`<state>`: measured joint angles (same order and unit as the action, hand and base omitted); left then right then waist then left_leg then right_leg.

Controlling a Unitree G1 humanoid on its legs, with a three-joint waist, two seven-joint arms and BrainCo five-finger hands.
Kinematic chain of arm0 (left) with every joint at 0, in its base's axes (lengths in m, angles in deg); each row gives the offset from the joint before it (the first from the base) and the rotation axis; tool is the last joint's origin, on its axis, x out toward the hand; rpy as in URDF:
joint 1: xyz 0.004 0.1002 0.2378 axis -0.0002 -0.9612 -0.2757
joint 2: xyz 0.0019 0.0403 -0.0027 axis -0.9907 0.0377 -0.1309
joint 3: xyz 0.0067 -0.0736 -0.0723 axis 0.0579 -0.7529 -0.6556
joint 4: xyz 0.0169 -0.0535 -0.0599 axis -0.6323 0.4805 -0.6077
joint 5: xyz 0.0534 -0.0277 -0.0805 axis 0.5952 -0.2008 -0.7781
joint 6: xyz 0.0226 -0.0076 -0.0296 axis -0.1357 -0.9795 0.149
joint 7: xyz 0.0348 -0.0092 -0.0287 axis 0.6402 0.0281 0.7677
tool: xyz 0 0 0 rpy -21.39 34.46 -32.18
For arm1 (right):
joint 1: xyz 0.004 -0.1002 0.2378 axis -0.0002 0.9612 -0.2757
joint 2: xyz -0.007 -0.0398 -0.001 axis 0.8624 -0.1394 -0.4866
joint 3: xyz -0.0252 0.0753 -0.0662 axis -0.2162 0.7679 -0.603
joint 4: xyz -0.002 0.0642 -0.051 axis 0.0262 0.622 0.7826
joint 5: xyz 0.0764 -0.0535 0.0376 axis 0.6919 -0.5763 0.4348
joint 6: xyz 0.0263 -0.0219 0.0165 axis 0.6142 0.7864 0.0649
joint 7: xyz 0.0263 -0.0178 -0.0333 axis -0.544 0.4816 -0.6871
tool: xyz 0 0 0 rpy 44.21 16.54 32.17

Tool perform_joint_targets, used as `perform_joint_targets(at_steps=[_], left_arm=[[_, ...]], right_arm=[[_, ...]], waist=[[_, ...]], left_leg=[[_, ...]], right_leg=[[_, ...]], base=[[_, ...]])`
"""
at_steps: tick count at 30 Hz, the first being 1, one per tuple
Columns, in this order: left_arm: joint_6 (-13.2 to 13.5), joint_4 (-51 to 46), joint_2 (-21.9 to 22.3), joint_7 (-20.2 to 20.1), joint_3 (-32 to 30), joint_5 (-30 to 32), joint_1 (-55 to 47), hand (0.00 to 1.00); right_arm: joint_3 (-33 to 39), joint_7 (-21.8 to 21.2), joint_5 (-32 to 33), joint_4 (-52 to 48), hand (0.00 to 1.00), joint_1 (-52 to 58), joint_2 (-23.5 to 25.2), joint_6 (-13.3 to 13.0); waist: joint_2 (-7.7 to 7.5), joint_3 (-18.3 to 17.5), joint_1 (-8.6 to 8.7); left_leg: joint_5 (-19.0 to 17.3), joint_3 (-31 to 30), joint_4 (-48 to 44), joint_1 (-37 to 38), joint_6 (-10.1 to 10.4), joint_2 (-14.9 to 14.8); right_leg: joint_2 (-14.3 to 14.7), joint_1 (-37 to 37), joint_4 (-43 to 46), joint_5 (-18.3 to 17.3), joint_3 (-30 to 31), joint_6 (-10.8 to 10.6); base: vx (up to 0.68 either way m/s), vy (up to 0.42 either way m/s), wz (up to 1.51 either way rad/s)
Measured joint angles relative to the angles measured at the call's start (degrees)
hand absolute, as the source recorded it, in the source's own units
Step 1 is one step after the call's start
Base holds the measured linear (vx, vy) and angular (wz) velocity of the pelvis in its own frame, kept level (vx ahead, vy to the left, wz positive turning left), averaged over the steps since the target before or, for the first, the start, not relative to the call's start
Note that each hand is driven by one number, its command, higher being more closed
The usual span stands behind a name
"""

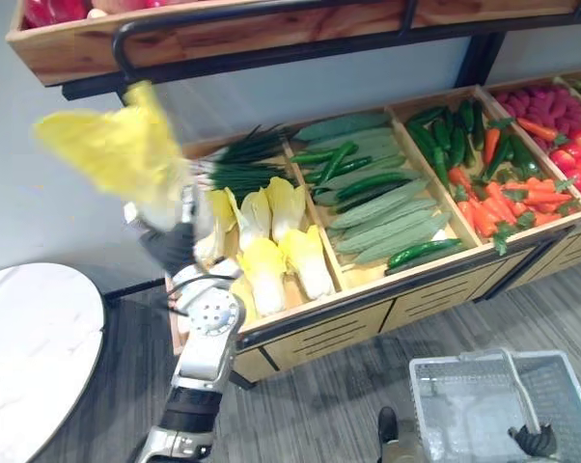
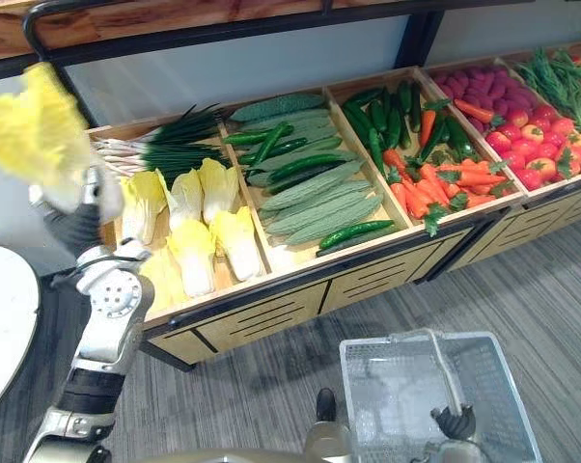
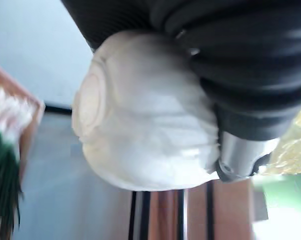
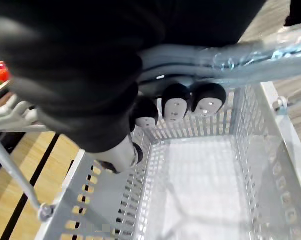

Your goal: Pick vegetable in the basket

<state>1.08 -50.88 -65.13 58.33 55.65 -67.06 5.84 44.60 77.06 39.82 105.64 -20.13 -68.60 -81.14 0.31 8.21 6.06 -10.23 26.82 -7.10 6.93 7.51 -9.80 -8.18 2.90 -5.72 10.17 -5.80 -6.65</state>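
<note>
**Cabbage raised, basket in hand**

Item: cabbage point(image 1: 117, 149), with yellow leaves and a white base. It is in the air above the left end of the vegetable stand point(image 1: 435, 301). The left hand point(image 1: 175, 241) is directly beneath it, fingers clasped round the base. The right hand point(image 4: 175, 107) is clenched on the basket handle point(image 4: 250, 55). The basket point(image 1: 445, 405) is in front of the stand.

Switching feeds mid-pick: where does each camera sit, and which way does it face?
Left eye: head, looking down on vegetable stand; left hand holds cabbage.
Right eye: same scene, a little aside; shares basket with right wrist.
Left wrist: along left hand, at cabbage's white base.
Right wrist: along right hand curled on basket handle, into basket.
</note>
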Motion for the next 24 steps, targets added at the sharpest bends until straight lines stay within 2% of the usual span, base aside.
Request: perform_joint_targets(at_steps=[1,3,4,6,7,9,10,12,15,19,22,24], left_arm=[[0.0,-0.4,-0.6,-2.0,1.4,0.0,0.1,1.0],[-0.2,-0.5,-2.4,-10.2,5.9,-0.1,0.1,1.0],[-0.3,-0.4,-2.9,-11.8,6.9,-0.2,0.1,1.0],[-0.2,-0.4,-5.4,-18.6,11.4,-0.5,0.2,1.0],[-0.2,-0.3,-7.3,-23.0,14.5,-0.5,0.2,1.0],[0.0,-0.3,-8.8,-26.6,16.4,-0.6,0.2,1.0],[0.2,-0.3,-10.7,-30.5,18.3,-0.8,0.2,1.0],[1.7,-0.3,-12.7,-34.2,19.9,-1.2,0.3,1.0],[4.3,-0.3,-16.6,-42.3,25.9,-1.3,2.2,1.0],[6.5,-0.3,-17.6,-48.0,32.6,-3.5,6.1,1.0],[8.1,-0.3,-17.8,-51.4,38.0,-5.4,9.7,1.0],[9.3,-0.3,-17.8,-53.5,42.1,-5.9,12.4,1.0]], right_arm=[[0.0,-0.5,-0.7,-0.7,1.0,-0.2,-1.1,-0.3],[-0.1,-3.4,-2.0,-3.1,1.0,-1.0,-5.2,-2.9],[-0.1,-4.3,-2.6,-3.7,1.0,-1.3,-6.1,-3.6],[-0.9,-7.9,-4.0,-5.7,1.0,-2.3,-9.6,-5.6],[-1.7,-11.1,-4.0,-6.3,1.0,-3.3,-12.2,-7.0],[-3.3,-13.4,-4.0,-6.5,1.0,-4.2,-14.5,-8.2],[-5.4,-15.8,-4.0,-8.1,1.0,-4.9,-16.7,-9.2],[-7.7,-17.5,-4.0,-9.2,1.0,-5.9,-18.4,-10.1],[-11.4,-20.1,-4.0,-13.3,1.0,-8.0,-20.6,-10.6],[-14.4,-22.3,-3.8,-20.5,1.0,-9.5,-22.3,-11.1],[-17.5,-25.3,-3.8,-24.7,1.0,-10.7,-23.6,-12.5],[-19.5,-27.5,-3.8,-26.9,1.0,-11.3,-25.9,-13.5]], waist=[[0.03,0.0,0.1],[0.06,-0.7,0.62],[0.05,-0.7,0.95],[-0.13,-0.8,1.54],[-0.16,-0.8,1.61],[-0.19,-0.8,1.77],[-0.18,-0.8,1.89],[-0.24,-0.7,2.1],[-0.14,-0.8,2.94],[0.48,-1.2,3.63],[0.85,-1.4,5.05],[1.76,-2.1,5.35]], left_leg=[[-0.1,0.7,0.0,0.4,0.0,0.0],[-0.8,3.0,0.0,1.4,0.2,0.0],[-1.0,3.3,0.0,1.7,0.2,-0.1],[-1.8,5.4,0.1,3.3,0.3,-0.1],[-2.5,7.1,-0.2,4.5,0.5,-0.2],[-3.3,8.3,-0.8,5.0,0.5,-0.4],[-4.6,9.7,-2.3,5.5,0.6,-0.9],[-5.7,10.8,-3.8,5.7,0.7,-1.4],[-7.5,13.7,-6.2,6.0,0.7,-2.0],[-9.6,17.2,-8.8,6.2,0.8,-2.7],[-10.1,18.8,-9.2,6.3,1.0,-3.1],[-10.1,21.0,-9.2,6.4,1.1,-3.3]], right_leg=[[0.1,0.0,0.0,0.0,0.5,0.0],[0.7,1.0,0.4,0.2,3.2,-0.3],[0.9,1.0,0.7,0.2,3.6,-0.3],[1.5,1.0,1.1,0.2,5.6,-0.3],[1.9,1.0,1.4,0.2,7.3,-0.3],[2.2,1.0,1.6,0.2,8.4,-0.3],[2.6,1.1,1.9,0.2,9.8,-0.3],[2.9,1.2,2.0,0.3,11.0,-0.4],[3.3,2.0,2.7,0.3,13.1,-0.4],[3.9,3.2,3.1,0.3,15.3,-0.4],[4.2,4.1,3.8,0.3,15.7,-0.4],[4.5,5.2,4.4,0.4,15.7,-0.5]], base=[[0.03,0.011,-0.48],[0.04,0.012,-0.54],[0.03,0.008,-0.51],[0.01,0.012,-0.53],[-0.02,0.018,-0.59],[-0.04,0.016,-0.48],[-0.05,0.015,-0.43],[-0.06,0.008,-0.4],[-0.05,0.006,-0.38],[-0.04,0.018,-0.42],[0.02,0.012,-0.21],[0.06,0.008,-0.22]])
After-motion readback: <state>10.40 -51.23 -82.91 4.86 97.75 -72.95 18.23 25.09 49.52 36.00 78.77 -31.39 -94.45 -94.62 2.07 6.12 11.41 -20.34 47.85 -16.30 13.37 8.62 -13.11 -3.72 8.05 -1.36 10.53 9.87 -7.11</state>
